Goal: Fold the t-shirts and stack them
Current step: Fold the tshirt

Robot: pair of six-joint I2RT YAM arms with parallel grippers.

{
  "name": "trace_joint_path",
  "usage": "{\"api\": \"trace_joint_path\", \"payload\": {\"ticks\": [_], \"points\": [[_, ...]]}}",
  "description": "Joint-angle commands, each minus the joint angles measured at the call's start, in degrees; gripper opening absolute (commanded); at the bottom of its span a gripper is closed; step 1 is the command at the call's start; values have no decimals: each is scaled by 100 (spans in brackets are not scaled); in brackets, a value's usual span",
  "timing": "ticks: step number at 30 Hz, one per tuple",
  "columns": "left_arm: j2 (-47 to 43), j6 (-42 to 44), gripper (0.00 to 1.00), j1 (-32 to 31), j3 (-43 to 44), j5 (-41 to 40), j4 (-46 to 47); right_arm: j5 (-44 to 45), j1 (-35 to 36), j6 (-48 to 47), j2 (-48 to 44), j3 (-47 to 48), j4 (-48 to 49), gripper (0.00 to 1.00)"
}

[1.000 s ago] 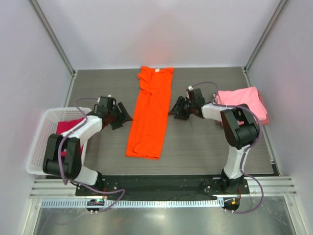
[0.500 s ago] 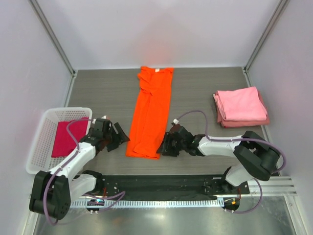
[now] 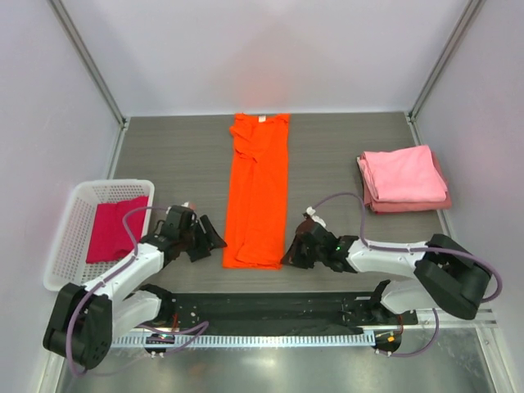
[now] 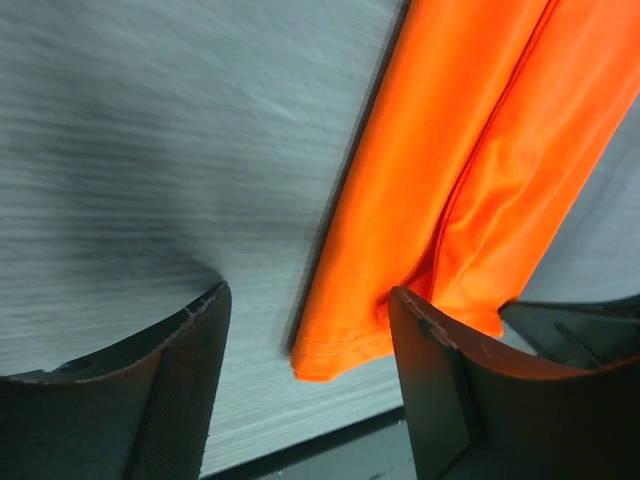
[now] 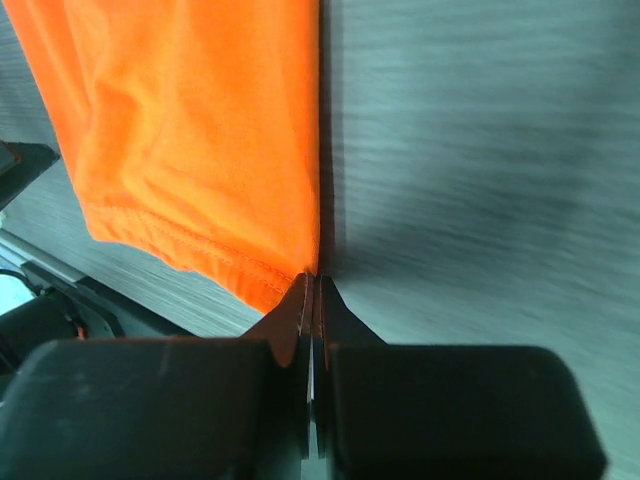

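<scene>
The bright orange t-shirt (image 3: 258,188) lies as a long narrow strip down the middle of the table, collar at the far end. My left gripper (image 3: 210,241) is open at its near left hem corner; in the left wrist view that corner (image 4: 335,355) lies between the two fingers (image 4: 150,390). My right gripper (image 3: 293,252) is shut at the near right hem corner, its tips (image 5: 312,280) pinching the cloth edge (image 5: 200,150). Folded light pink t-shirts (image 3: 404,178) are stacked at the right. A magenta-crimson t-shirt (image 3: 115,232) lies in the basket.
The white lattice basket (image 3: 72,205) stands at the left edge beside my left arm. A black base rail (image 3: 262,307) runs along the near table edge just behind both grippers. White walls close in the back and sides.
Both arms swung from the shirt's middle to its near hem. The right gripper closed on the right corner, and the hem has shifted a little to the right.
</scene>
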Motion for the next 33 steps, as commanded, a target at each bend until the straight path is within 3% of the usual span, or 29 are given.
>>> {"api": "trace_joint_path", "payload": {"ticks": [1, 2, 4, 6, 7, 9, 14, 18, 23, 25, 33], "points": [[-151, -331, 65, -257, -267, 196, -35, 282, 13, 87, -463, -291, -221, 1], [-178, -409, 63, -345, -303, 213, -44, 264, 13, 70, -515, -353, -221, 1], [-292, -489, 58, -424, -408, 257, -35, 211, 13, 26, -507, -371, -221, 11], [-336, -603, 55, -591, -513, 205, -35, 168, 22, -35, -533, -388, -221, 35], [-362, -638, 55, -644, -540, 179, -35, 11, 13, -62, -542, -406, -160, 39], [-345, -717, 55, -784, -584, 196, -35, -17, 13, -97, -568, -406, -150, 44], [-196, -928, 51, -1004, -655, 336, 131, -228, 13, -202, -586, -336, -62, 47], [-82, -1007, 44, -1049, -742, 258, 202, -439, 31, -264, -393, -292, -71, 41], [41, -1060, 39, -1057, -883, 389, 413, -448, 57, -273, -287, -397, -54, 9], [68, -1060, 36, -1066, -901, 503, 457, -430, 57, -247, -340, -476, -54, 1], [-64, -990, 31, -1066, -1129, 284, 229, -369, 57, -220, -682, -643, -150, 1]]}}
